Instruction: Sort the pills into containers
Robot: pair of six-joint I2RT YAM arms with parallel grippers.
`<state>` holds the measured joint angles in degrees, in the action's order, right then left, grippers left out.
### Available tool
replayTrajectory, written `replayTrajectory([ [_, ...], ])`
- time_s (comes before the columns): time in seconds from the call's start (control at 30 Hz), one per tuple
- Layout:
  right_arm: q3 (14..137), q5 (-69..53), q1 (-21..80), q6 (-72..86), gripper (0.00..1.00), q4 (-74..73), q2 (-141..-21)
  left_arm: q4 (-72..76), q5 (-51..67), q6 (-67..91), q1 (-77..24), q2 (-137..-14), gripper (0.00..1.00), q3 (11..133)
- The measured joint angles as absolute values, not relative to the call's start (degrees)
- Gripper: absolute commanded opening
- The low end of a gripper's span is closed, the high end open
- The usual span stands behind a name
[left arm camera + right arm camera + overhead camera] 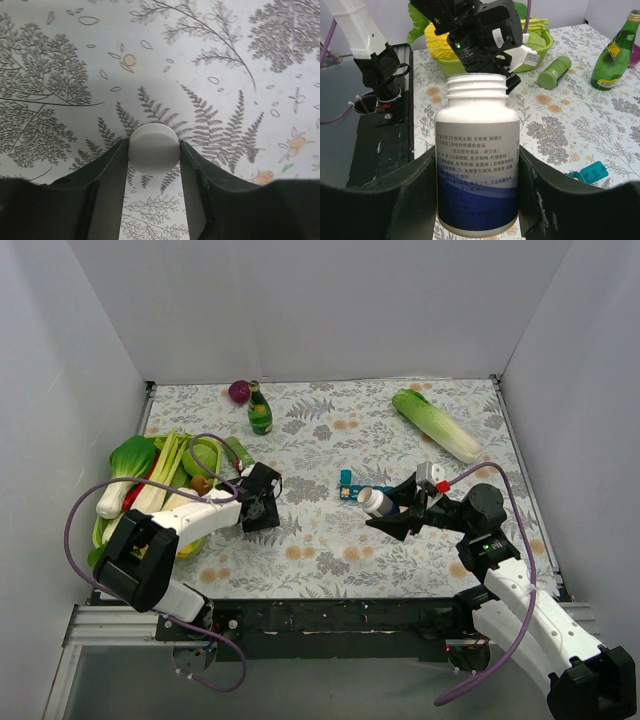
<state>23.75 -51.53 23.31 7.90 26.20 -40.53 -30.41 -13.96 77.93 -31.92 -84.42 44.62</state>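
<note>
Nearest the right wrist camera, a white bottle [477, 125] is gripped by the right tool [477, 155]. The jaws are part open and pressed against both sides of the body, and the threaded neck is uncapped and turned towards the left tool [480, 30]. Only this view shows writing: rows of Chinese characters are printed on the white label above a blue band, too fine to be read with confidence.

A round white cap [153, 147] is shown only by the left wrist view. It is clamped between the fingers [112, 175], which touch it on either side over the fern-printed desk [225, 60]. Whether it rests on the desk cannot be told, and from above it is hidden under the left tool.

The teal pill box [347, 486] is seen from above near the middle of the desk, just beyond the bottle and between the two tools. In the right wrist view only one end of it shows, at lower right.

Bare desk is left between the tools and towards the near edge. The left edge is taken up by a green basket [542, 45] of vegetables, with a green tube [555, 72] beside it. A green bottle [260, 410] and an onion [239, 391] stand near the far wall — the bottle's label cannot be read. A cabbage [437, 425] lies towards the far right corner.
</note>
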Motion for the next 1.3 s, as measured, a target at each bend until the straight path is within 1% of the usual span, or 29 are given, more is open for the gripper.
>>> replayTrajectory([
  [0.07,23.75,-52.25,23.31,6.92,0.05,25.82,-40.53,-30.0,-10.68,76.71,-31.92,-83.53,0.16,44.64],
  [0.17,23.75,-53.58,23.31,4.91,0.05,25.17,-40.53,-28.4,-2.11,74.87,-31.94,-79.57,0.16,44.77],
  [0.23,23.75,-54.43,23.31,3.18,0.05,24.6,-40.53,-25.93,6.31,74.83,-31.94,-74.96,0.16,45.01],
  [0.4,23.79,-56.05,23.31,-2.66,0.06,21.58,-40.8,-12.34,25.43,81.34,-32.01,-66.57,0.16,46.06],
  [0.47,24.12,-56.25,23.31,-5.87,0.06,19.0,-41.21,-6.02,30.92,85.65,-32.01,-65.87,0.16,46.06],
  [0.57,26.39,-55.7,23.4,-11.62,0.06,12.51,-42.7,2.46,36.18,92.18,-32.42,-66.65,0.16,45.34],
  [0.7,30.39,-53.6,23.99,-17.89,0.06,5.41,-44.8,10.74,39.64,99.39,-34.04,-69.67,0.16,44.31],
  [0.9,34.28,-50.24,24.97,-22.98,0.05,-1.8,-47.77,17.15,40.62,104.99,-37.34,-73.93,0.16,44.27],
  [1.17,35.2,-46.68,25.91,-24.69,0.05,-5.04,-49.43,22.74,40.07,108.95,-38.65,-74.98,0.16,43.97],
  [1.3,35.77,-45.36,26.02,-24.67,0.05,-6.02,-49.89,23.2,39.22,109.8,-39.2,-75.88,0.15,43.46],
])
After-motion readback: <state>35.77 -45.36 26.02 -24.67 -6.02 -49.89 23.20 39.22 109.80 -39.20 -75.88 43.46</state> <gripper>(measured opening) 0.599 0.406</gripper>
